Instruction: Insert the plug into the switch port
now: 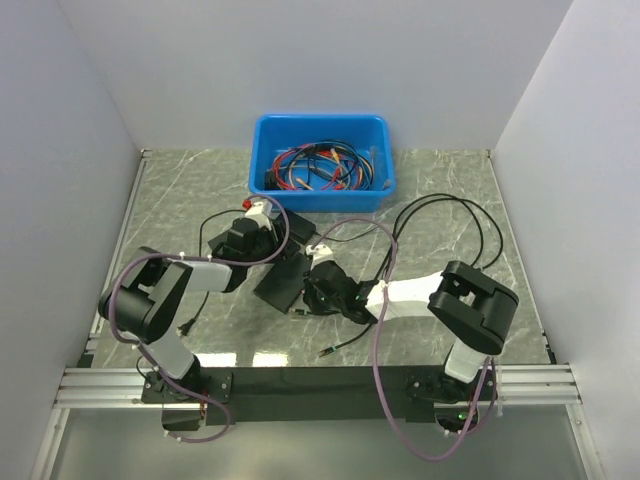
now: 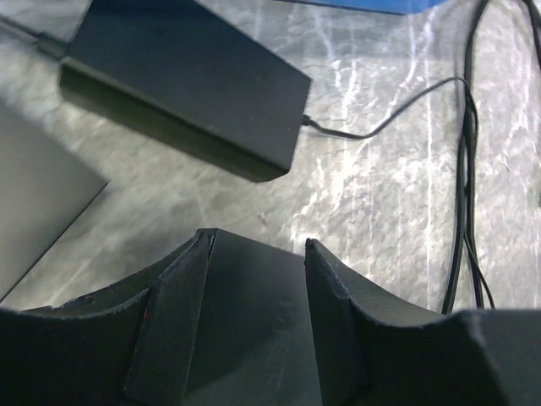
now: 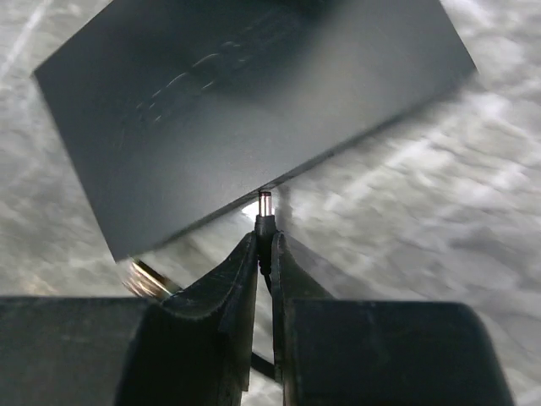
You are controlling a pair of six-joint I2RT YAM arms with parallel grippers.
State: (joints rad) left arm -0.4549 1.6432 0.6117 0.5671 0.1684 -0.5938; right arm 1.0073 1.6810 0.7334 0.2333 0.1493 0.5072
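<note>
The switch (image 1: 283, 282) is a flat black box lying aslant between the two arms. In the left wrist view a dark flat body, apparently the switch (image 2: 254, 321), fills the gap between the fingers of my left gripper (image 2: 258, 241), which press on both its sides. My left gripper (image 1: 262, 250) sits at the box's upper-left end. My right gripper (image 3: 264, 241) is shut on the plug (image 3: 265, 222). The plug's metal tip points at the near edge of the switch (image 3: 254, 101) and is almost touching it. The port itself is hidden. My right gripper (image 1: 318, 290) is at the box's right side.
A blue bin (image 1: 322, 160) full of red, blue and black cables stands at the back. A black brick adapter (image 2: 186, 85) with a thin cable lies beyond my left fingers, with a flat dark slab (image 2: 38, 203) to its left. Black cable loops (image 1: 450, 225) lie to the right. A loose brass-tipped cable end (image 1: 326, 353) lies near the front.
</note>
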